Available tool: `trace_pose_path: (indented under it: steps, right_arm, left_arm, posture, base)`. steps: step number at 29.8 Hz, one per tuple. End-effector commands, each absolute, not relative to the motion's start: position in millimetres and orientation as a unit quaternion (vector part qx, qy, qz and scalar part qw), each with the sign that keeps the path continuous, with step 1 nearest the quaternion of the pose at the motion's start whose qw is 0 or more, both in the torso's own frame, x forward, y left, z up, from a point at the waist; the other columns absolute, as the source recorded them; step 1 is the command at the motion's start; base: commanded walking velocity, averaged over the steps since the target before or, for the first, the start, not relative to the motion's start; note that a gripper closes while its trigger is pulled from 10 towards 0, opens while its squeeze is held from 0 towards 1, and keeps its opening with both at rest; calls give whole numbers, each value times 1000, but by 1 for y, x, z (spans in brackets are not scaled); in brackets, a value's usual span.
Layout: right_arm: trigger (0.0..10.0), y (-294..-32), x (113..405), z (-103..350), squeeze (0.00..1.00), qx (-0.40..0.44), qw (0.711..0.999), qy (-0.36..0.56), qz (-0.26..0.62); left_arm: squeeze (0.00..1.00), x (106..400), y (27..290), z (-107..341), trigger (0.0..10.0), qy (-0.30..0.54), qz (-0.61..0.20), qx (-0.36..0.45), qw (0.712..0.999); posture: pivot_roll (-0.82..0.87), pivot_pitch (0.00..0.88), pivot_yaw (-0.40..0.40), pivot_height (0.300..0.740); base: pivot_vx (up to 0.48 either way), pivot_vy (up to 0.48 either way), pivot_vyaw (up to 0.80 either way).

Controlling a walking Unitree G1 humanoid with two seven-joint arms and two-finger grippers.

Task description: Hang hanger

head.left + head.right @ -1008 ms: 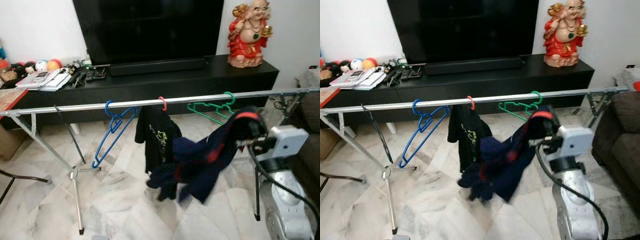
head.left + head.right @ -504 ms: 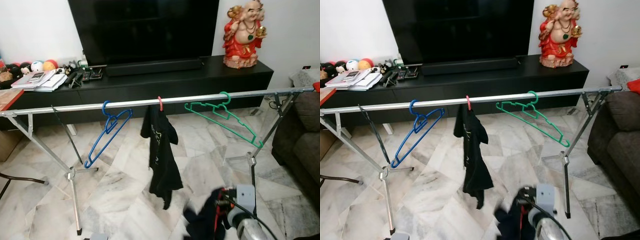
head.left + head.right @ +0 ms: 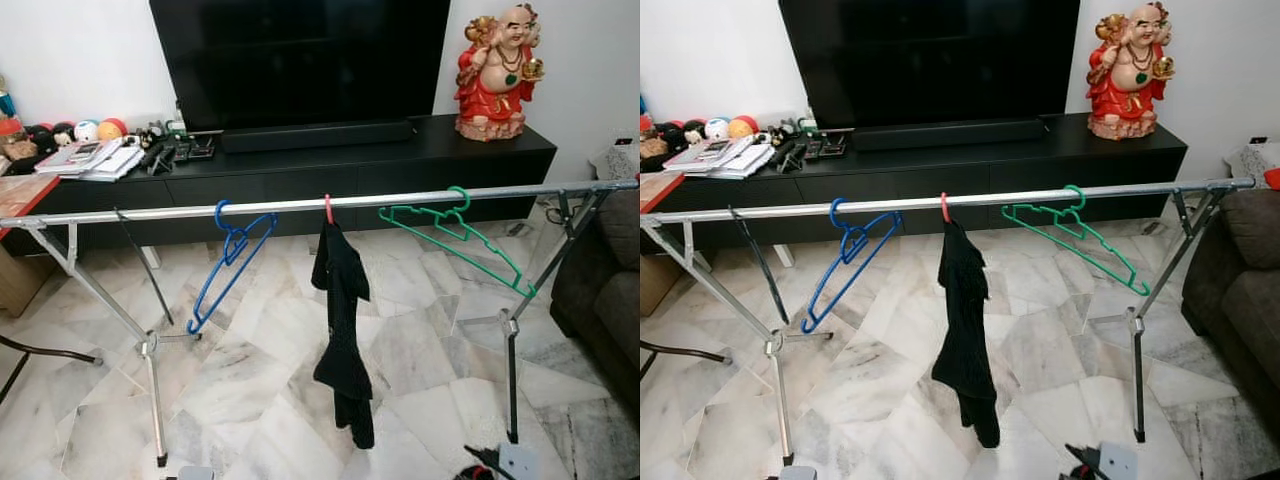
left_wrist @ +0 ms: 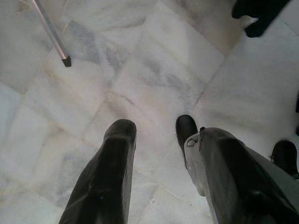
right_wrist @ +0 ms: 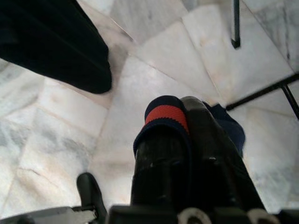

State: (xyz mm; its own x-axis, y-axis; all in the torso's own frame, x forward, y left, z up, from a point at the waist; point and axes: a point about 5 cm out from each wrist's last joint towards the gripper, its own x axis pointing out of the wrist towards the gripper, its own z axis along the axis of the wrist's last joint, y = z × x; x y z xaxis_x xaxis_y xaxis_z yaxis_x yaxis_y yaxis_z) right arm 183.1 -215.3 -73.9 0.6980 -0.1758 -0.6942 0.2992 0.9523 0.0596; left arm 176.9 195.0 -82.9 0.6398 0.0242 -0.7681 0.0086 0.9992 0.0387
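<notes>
A silver drying rail (image 3: 300, 205) spans the room. On it hang a bare blue hanger (image 3: 232, 262), a red hanger hook (image 3: 327, 208) carrying a black shirt (image 3: 343, 330), and a bare green hanger (image 3: 460, 235). My right gripper (image 5: 180, 109) is low, below the rail, shut on a navy garment (image 5: 163, 119) with a red band; cloth wraps one finger. Its wrist (image 3: 508, 464) peeks in at the bottom edge below the rail. My left gripper (image 4: 154, 128) hangs open over the marble floor with nothing between its fingers.
A black TV console (image 3: 380, 165) with a red statue (image 3: 498, 72) and clutter (image 3: 90, 155) stands behind the rack. A dark sofa (image 3: 610, 300) is at the right. Rack legs (image 3: 150, 400) (image 3: 510, 370) stand on the marble floor.
My right arm has dropped with the navy garment from rail height to well below the rail. The black shirt has turned edge-on. The camera has shifted slightly.
</notes>
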Motion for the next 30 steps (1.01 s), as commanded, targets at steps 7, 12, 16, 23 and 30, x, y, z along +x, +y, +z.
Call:
trace_pose_path:
  steps: [7, 12, 16, 23, 30]
  right_arm:
    - [10000, -216, 173, -79, 0, 75, 911, 381, -139]
    - [10000, -216, 172, -80, 0, 76, 910, 383, -137]
    - [10000, -214, 168, -82, 0, 74, 908, 390, -133]
    - [10000, -215, 164, -84, 0, 74, 906, 396, -134]
    - [10000, -233, 191, -62, 0, 106, 928, 298, -195]
  left_arm:
    - [0, 175, 199, -84, 10000, 434, 8, 20, 901]
    - [0, 174, 200, -84, 10000, 435, 16, 14, 900]
    - [0, 174, 201, -84, 10000, 435, 18, 12, 900]
    - [0, 173, 200, -85, 10000, 436, 20, 3, 900]
    - [0, 171, 201, -85, 10000, 439, 24, -3, 898]
  posture:
    - [18, 0, 63, 740]
    - [19, 0, 64, 740]
    - [19, 0, 65, 740]
    - [19, 0, 66, 740]
    - [22, 0, 65, 740]
  base:
    - [0, 0, 0]
    - [0, 0, 0]
    - [0, 0, 0]
    - [0, 0, 0]
    - [0, 0, 0]
